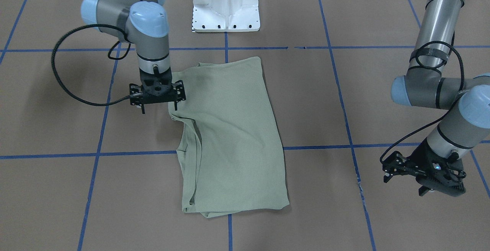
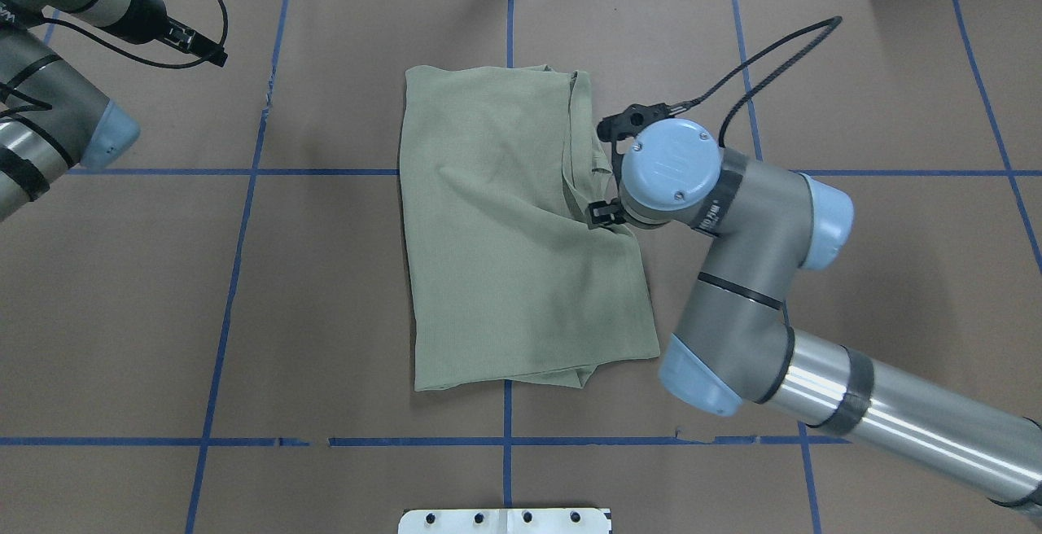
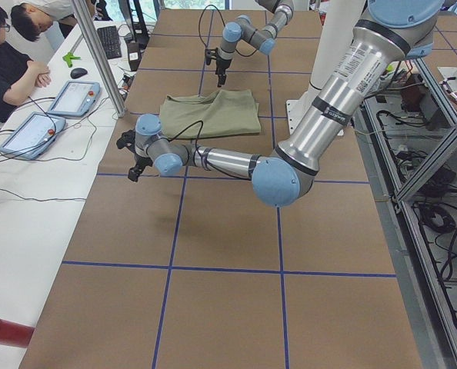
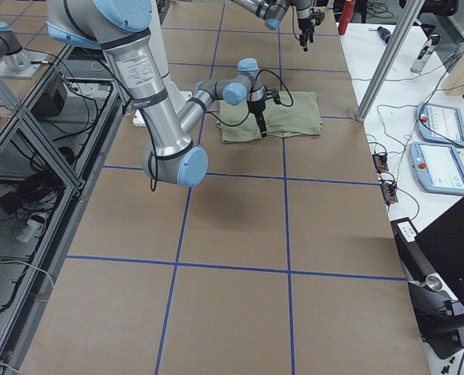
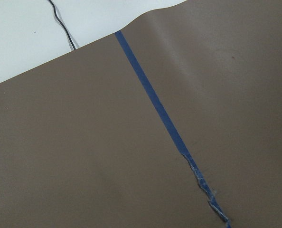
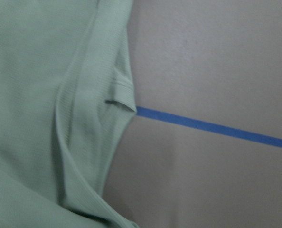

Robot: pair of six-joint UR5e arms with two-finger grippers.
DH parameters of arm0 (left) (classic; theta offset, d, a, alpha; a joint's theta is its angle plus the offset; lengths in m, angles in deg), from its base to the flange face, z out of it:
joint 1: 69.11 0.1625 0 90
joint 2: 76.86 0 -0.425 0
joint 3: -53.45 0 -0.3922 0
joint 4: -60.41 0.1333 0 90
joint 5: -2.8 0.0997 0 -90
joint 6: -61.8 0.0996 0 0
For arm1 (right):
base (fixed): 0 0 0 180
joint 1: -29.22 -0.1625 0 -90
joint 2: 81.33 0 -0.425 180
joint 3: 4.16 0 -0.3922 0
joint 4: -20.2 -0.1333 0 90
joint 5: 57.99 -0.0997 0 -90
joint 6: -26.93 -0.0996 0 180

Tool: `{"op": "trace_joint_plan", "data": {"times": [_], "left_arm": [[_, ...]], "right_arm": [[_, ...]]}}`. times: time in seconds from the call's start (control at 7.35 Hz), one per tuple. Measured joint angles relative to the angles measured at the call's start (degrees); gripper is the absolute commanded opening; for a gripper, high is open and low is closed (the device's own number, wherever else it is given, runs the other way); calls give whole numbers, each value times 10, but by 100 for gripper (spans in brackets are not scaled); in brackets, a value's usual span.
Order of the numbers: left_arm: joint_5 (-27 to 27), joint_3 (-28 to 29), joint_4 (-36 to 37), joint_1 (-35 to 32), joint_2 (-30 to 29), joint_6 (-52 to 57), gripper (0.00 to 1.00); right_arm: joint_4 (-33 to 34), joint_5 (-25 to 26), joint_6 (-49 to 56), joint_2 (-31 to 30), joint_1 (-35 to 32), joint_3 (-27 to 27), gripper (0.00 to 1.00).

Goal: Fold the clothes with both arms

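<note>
The clothes, one sage-green shirt (image 1: 233,136), lie folded into a long rectangle in the middle of the table (image 2: 505,233). My right gripper (image 1: 159,109) points straight down at the shirt's edge on the robot's right side, open, its thin fingers spread and nothing between them. The right wrist view shows that folded edge (image 6: 46,95) and a hem corner next to a blue tape line, with no fingers in sight. Far off on the robot's left my left gripper (image 1: 402,186) hangs above bare table, open and empty. The left wrist view holds only brown table, tape, and a white surface with a black cable beyond the edge.
A white pedestal (image 1: 226,4) stands at the robot's side of the table. Blue tape lines (image 2: 505,441) grid the brown surface, torn in one spot (image 5: 207,190). Beyond the far edge are people (image 3: 13,69) and teach pendants (image 4: 439,125) on a white bench.
</note>
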Motion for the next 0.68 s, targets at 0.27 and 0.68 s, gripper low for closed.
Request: {"op": "trace_joint_plan", "data": {"times": [0.27,0.68], "left_arm": [[0,0,0,0,2,0,100],[0,1,0,0,3,0,100]], "right_arm": [[-80,-21,-8,67,-15,109,100],[-110,-56,3,100,-20,187,40]]}}
